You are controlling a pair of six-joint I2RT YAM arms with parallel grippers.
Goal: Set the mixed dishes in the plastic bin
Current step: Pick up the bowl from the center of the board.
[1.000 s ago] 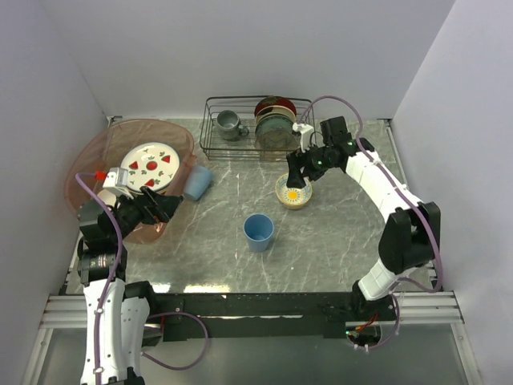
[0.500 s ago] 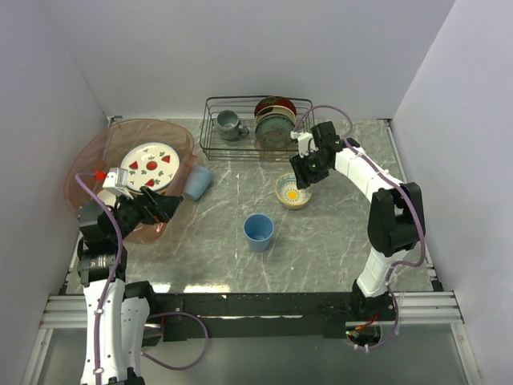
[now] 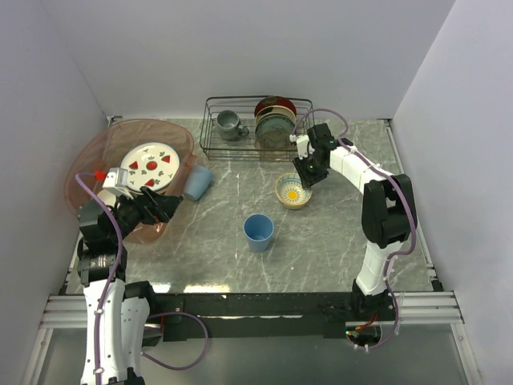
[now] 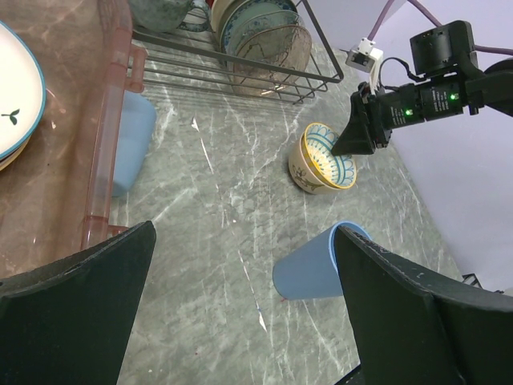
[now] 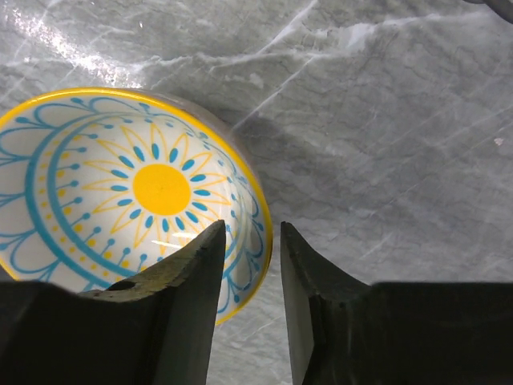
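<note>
The right gripper (image 5: 252,231) points down at the cream bowl (image 5: 160,192), the one with a yellow sun and blue lines painted inside. Its jaws are only a little way apart, and the bowl's yellow rim runs right through the gap between them. One jaw is over the inside of the bowl and the other is over the outside. The view is too tight for me to tell if the jaws are pinching the rim or just sitting close to it. The bowl sits in another bowl on the grey marble table (image 3: 337,233). Behind these jaws is the black wire rack (image 3: 212,136), with a grey mug (image 3: 229,123) and some dark plates (image 3: 275,124) standing in it. The left gripper (image 4: 244,233) has its jaws spread as wide as they go, and they hold nothing. Bare table and part of a blue cup show between them. The pink plastic bin (image 4: 104,160) is just to the left of these jaws, with its near rim partly under them. A white plate with red strawberries (image 3: 151,167) lies inside the bin. A light-blue cup (image 4: 309,269) stands upright ahead of the left gripper, close to its right jaw. Another light-blue cup (image 4: 128,144) lies on its side ahead and to the left, touching the bin's outer wall. The cream bowl is farther ahead, well apart from the bin.
</note>
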